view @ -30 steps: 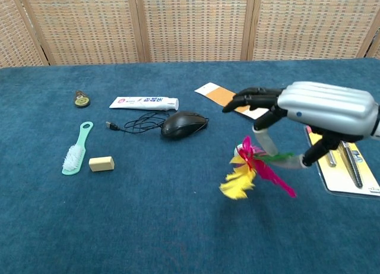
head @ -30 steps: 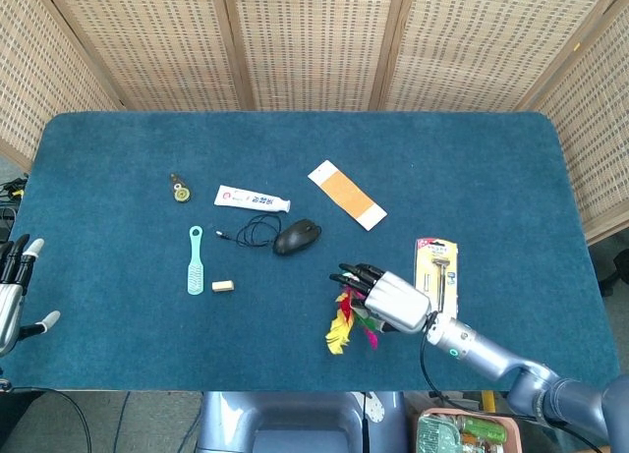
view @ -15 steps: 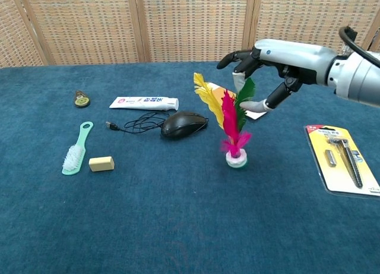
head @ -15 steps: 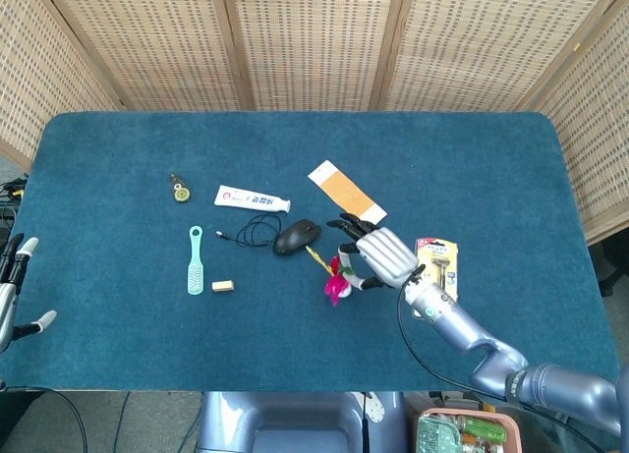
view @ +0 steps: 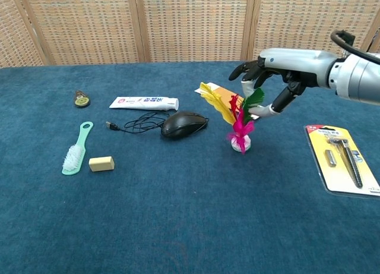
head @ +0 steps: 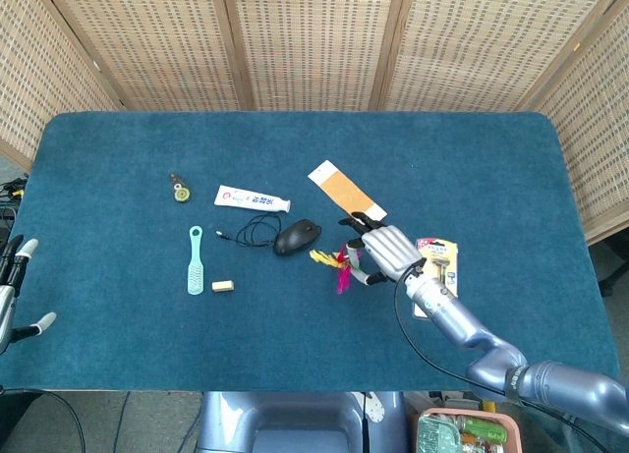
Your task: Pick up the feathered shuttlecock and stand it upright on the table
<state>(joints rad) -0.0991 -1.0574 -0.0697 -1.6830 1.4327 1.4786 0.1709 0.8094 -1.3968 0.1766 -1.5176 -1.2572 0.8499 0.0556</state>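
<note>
Your right hand point(view: 279, 78), fingers spread, holds the feather tips of the shuttlecock point(view: 237, 122), which stands base-down on the table point(view: 178, 226) directly beneath your fingers, its axis nearly vertical.

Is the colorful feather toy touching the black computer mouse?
Apart. The chest view shows blue table between the shuttlecock base and the mouse; the yellow feathers lean toward the mouse but stop short of it.
</note>
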